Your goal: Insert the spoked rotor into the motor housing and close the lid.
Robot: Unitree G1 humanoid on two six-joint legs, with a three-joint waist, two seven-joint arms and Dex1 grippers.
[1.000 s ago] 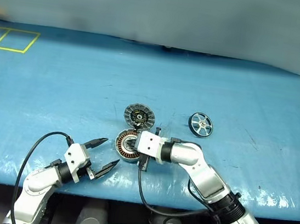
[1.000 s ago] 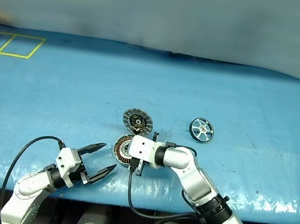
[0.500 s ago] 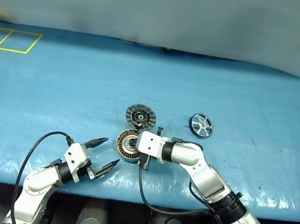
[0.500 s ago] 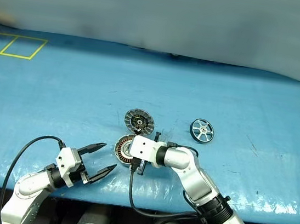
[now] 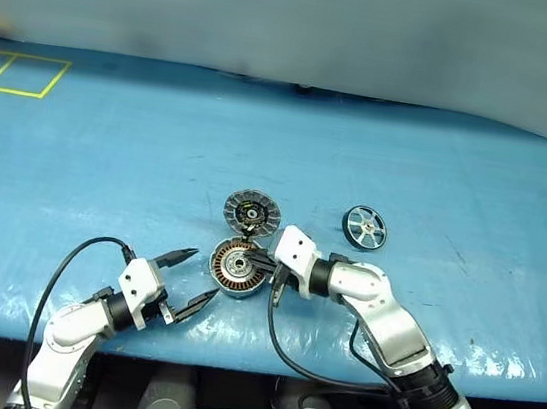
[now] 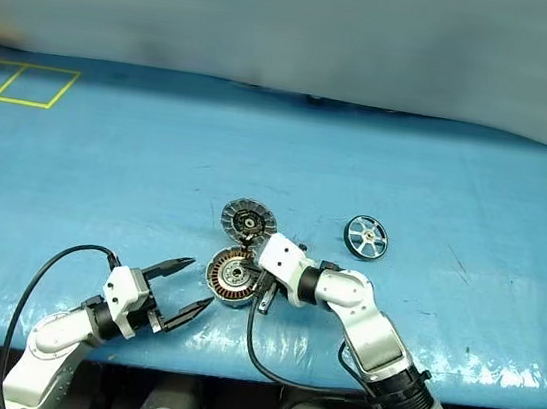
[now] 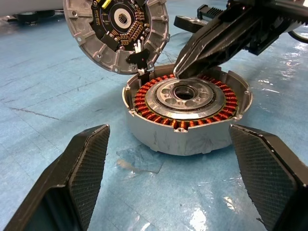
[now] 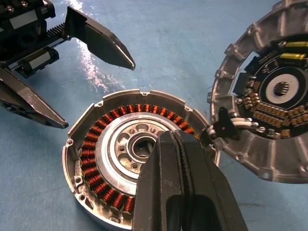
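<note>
Here right end effector [image 8: 180, 144] closed, empty, hiding part of motor housing [image 8: 96, 144]; left end effector [image 5: 192, 279] wide open.

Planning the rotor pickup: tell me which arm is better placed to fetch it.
Right, probably. The spoked rotor lies on the blue table on the right arm's side. The right gripper is shut and empty over the motor housing; the left gripper, though open, sits left of the housing.

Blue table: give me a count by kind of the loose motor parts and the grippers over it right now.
Motor housing, open, windings showing: 1
Lid, swung open at the housing's edge: 1
Spoked rotor, lying apart on the table: 1
Grippers: 2, left gripper open, right gripper shut over the housing
Total: 5
</note>
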